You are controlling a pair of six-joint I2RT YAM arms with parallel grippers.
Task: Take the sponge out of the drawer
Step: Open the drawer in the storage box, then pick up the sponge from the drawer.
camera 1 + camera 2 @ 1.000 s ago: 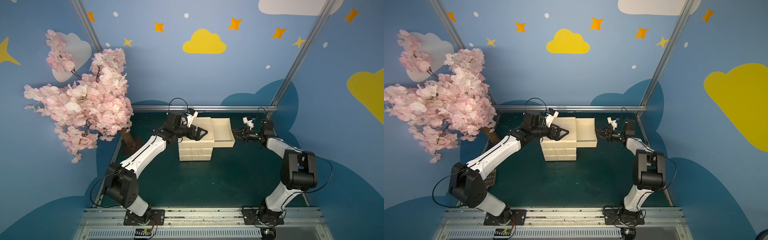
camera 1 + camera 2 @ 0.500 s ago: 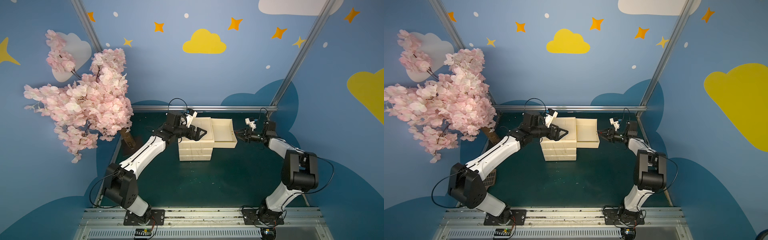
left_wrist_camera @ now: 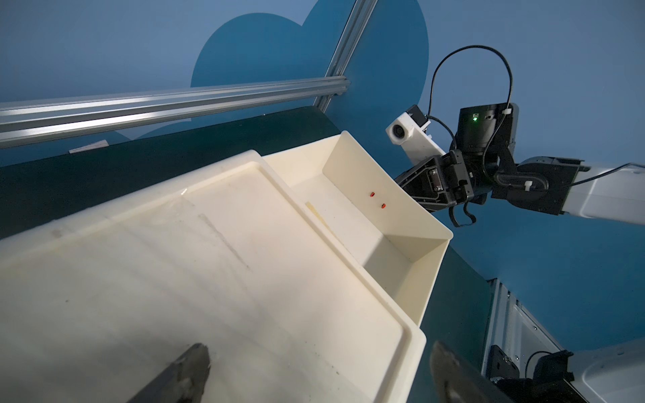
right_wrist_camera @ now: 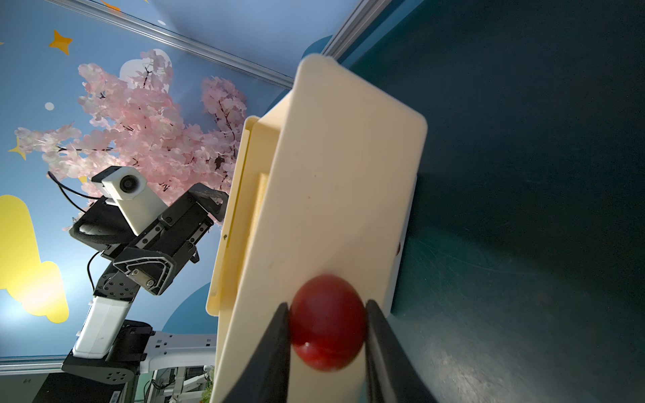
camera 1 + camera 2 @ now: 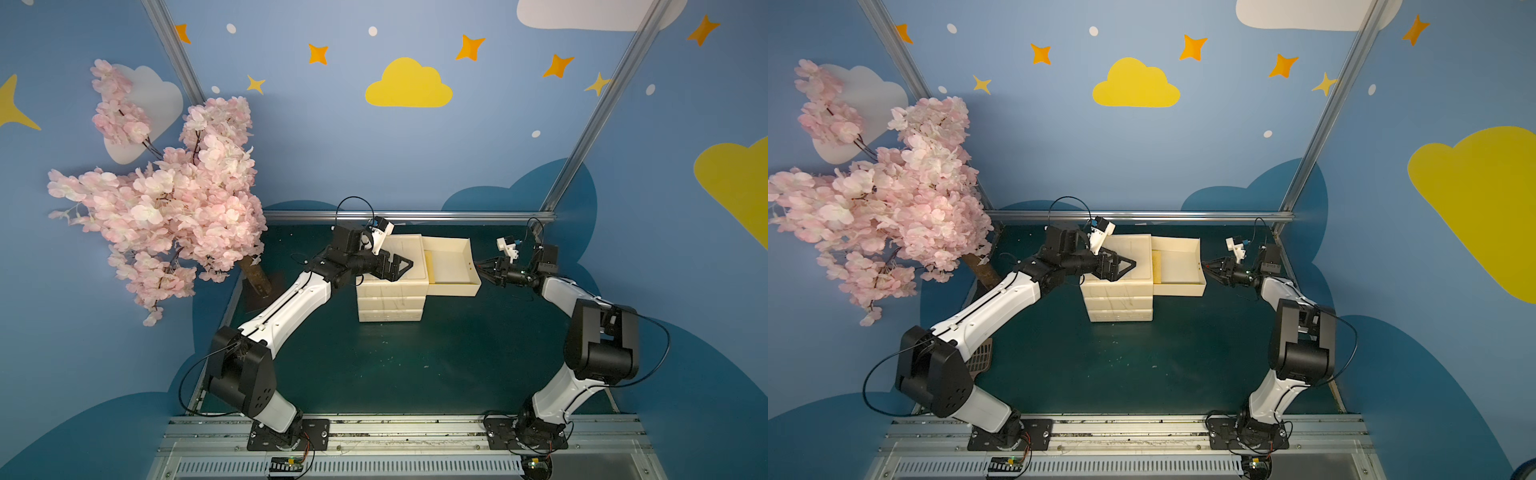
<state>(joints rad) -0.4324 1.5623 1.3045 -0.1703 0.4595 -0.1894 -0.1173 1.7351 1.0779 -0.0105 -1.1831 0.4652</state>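
Right gripper point(image 4: 328, 305) clamps the round red knob point(image 4: 328, 335) of the cream drawer point(image 4: 331, 174); overpulling could drop the drawer. Left gripper point(image 3: 319, 352) gapes empty, thin yellow sponge point(image 5: 1157, 268) ahead of it

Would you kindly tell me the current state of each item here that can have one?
Top drawer: open, pulled out sideways.
Lower drawers: shut.
Sponge: lying in the top drawer at its inner end, partly hidden.
Right gripper: shut on the red knob.
Red knob: clamped between the jaws.
Left gripper: open, empty, above the cabinet top.
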